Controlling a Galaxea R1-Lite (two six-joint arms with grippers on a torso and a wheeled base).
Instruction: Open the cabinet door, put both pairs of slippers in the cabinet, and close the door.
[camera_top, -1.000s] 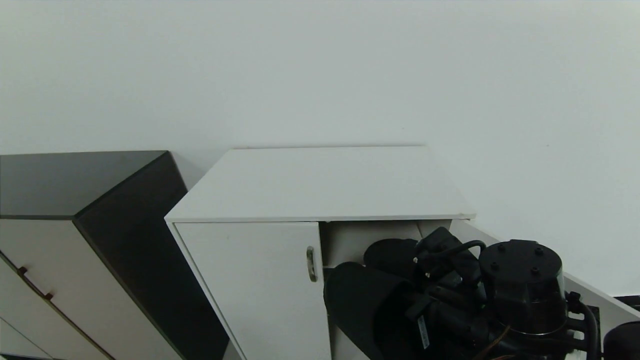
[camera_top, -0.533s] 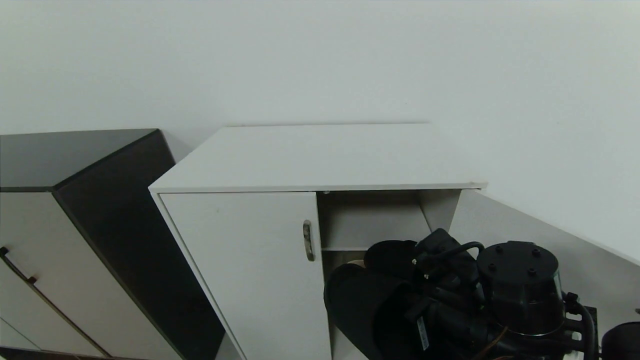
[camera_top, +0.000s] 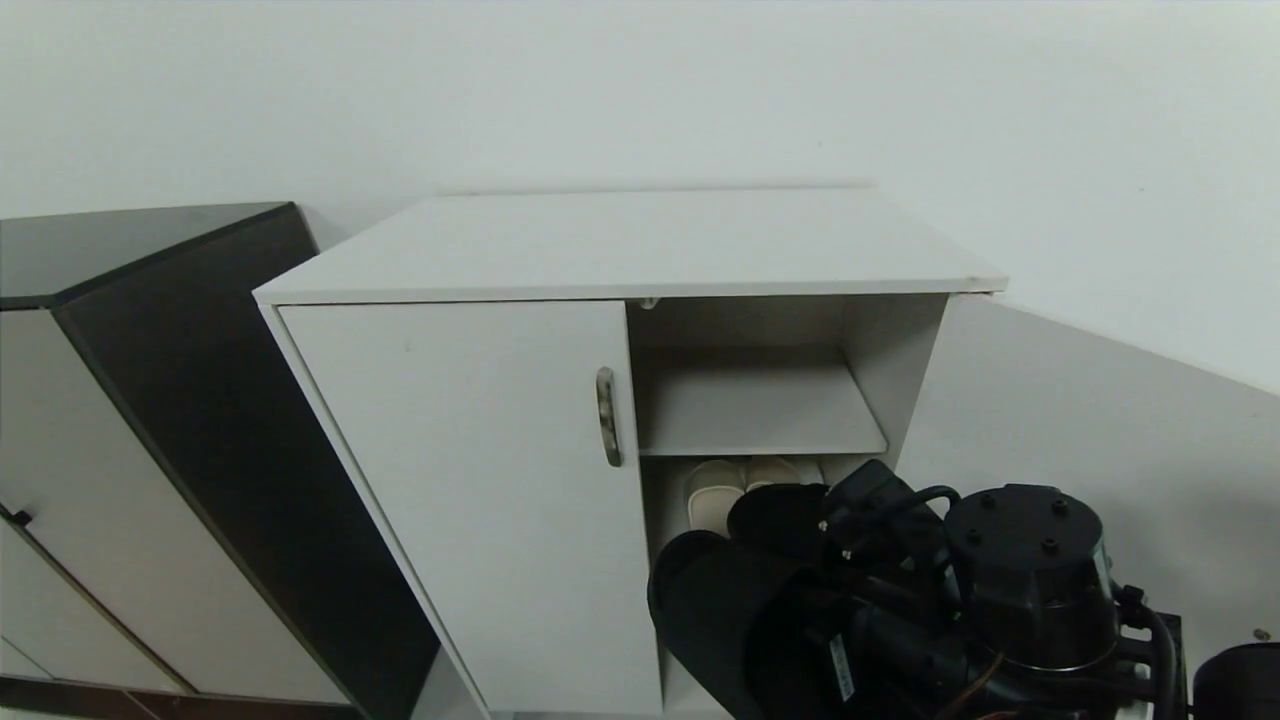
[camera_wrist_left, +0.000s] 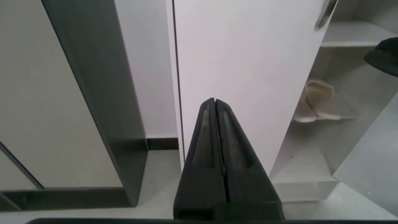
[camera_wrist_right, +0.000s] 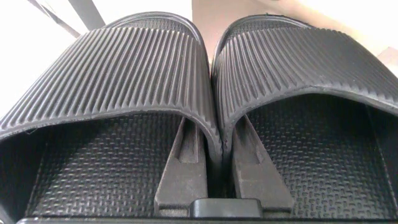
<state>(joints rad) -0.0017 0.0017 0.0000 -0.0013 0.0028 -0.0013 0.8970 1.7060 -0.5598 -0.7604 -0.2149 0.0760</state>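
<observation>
Black slippers (camera_wrist_right: 124, 74), side by side, are pinched at their inner edges by the right gripper (camera_wrist_right: 213, 146).

Dark-topped unit (camera_top: 130, 235) w/ pale drawer fronts, dark side panel, at left; plain white wall (camera_top: 640, 90) behind

Cut off at head view's lower edge: foot of white two-door wooden cabinet (camera_top: 640, 250), soles of black ribbed rubber slippers (camera_top: 720, 610). Hidden behind those: heels of cream foam slippers (camera_top: 735, 485) on lower shelf (camera_top: 672, 520), toes alone showing. Buried under black straps in right wrist view: fingertips of right claw (camera_wrist_right: 213, 146). Clipped by left wrist view's top edge: silver door handle (camera_wrist_left: 324, 14). Grey flat surface (camera_top: 1100, 430) right of cabinet: open door or floor, cannot tell.
</observation>
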